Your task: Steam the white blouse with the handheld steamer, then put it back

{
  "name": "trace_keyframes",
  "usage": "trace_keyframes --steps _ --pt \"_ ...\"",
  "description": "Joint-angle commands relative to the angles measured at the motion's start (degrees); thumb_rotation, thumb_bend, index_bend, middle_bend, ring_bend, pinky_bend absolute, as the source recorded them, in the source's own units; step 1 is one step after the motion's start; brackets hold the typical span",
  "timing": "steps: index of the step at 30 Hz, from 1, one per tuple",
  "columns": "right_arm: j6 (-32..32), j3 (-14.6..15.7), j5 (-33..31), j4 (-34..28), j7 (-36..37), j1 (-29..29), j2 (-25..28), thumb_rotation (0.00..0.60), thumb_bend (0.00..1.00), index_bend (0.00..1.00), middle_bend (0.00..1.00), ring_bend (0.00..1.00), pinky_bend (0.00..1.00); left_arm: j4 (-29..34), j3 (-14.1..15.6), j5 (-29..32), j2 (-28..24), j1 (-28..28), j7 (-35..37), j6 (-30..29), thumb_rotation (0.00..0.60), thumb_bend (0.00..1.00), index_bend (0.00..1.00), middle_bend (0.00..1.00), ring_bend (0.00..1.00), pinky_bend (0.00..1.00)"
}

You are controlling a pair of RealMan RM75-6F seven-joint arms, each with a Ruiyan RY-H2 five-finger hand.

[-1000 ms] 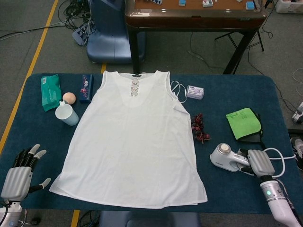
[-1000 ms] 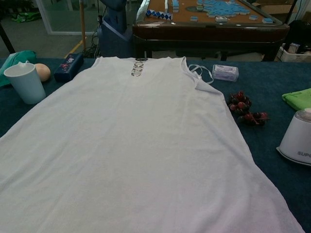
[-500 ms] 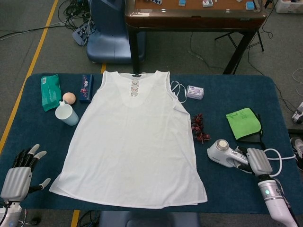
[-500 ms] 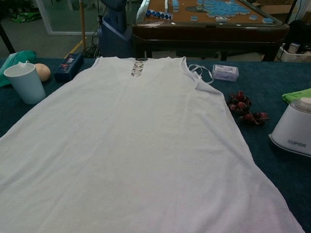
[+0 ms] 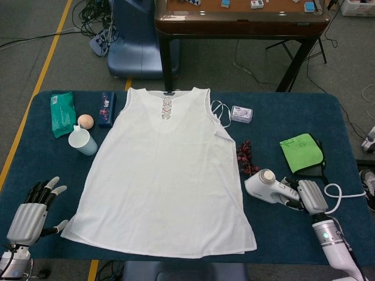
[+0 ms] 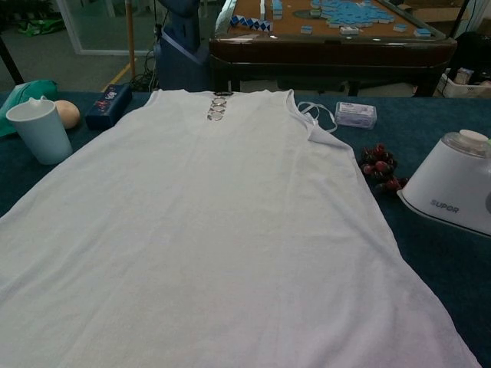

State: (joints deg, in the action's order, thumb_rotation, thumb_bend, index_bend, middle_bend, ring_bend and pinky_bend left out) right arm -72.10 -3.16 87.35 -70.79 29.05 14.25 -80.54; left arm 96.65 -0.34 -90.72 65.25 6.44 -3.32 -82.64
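Note:
The white blouse [image 5: 164, 175] lies flat in the middle of the blue table, neckline to the far side; it fills the chest view too, blouse [image 6: 215, 230]. My right hand [image 5: 312, 196] grips the handle of the white handheld steamer [image 5: 265, 185], whose head points left, a short way off the blouse's right hem. In the chest view the steamer [image 6: 453, 188] shows at the right edge. My left hand [image 5: 32, 212] hovers at the table's near left corner, fingers spread, holding nothing.
A bunch of dark red grapes [image 5: 246, 159] lies just beyond the steamer. A green cloth [image 5: 302, 152] sits right of it, a small white box [image 5: 241, 113] further back. A white cup [image 5: 82, 140], an egg [image 5: 85, 120], a blue box [image 5: 105, 108] and a green pack [image 5: 61, 113] stand at the left.
My right hand has carried the steamer leftward toward the blouse's right edge. My left hand has shifted slightly right.

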Motion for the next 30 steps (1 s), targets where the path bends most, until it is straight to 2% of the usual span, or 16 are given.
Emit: trace_keyframes --steps 1,8,13,23,30 --pt "1.1 -0.6 1.0 -2.9 -0.4 2.1 1.6 0.6 0.68 0.79 0.9 0.91 0.81 0.6 0.4 -1.9 -2.0 2.5 2.4 3.1 0.6 0.13 0.18 0.07 0.03 0.0" --pt "7.3 -2.9 0.7 -10.7 -5.0 8.0 5.1 0.6 0.68 0.79 0.9 0.92 0.81 1.3 1.8 -7.1 -4.7 8.6 5.8 10.4 0.6 0.13 0.18 0.08 0.06 0.0" --pt "12.6 -5.1 -1.7 -13.7 -9.1 12.6 5.3 0.6 0.68 0.79 0.9 0.92 0.81 1.5 2.7 -10.6 -5.0 13.5 7.1 16.0 0.6 0.13 0.18 0.08 0.06 0.0" --pt "20.3 -7.9 -6.7 -14.1 -14.8 19.7 1.4 0.6 0.68 0.79 0.9 0.92 0.81 1.3 4.2 -13.7 -2.1 20.9 7.3 24.8 0.6 0.13 0.18 0.08 0.06 0.0" --pt "23.3 -7.8 -7.3 -12.0 -18.5 23.7 -2.3 0.6 0.68 0.79 0.9 0.92 0.81 0.2 4.3 -13.1 1.1 25.2 6.6 30.0 0.6 0.13 0.15 0.08 0.06 0.0"
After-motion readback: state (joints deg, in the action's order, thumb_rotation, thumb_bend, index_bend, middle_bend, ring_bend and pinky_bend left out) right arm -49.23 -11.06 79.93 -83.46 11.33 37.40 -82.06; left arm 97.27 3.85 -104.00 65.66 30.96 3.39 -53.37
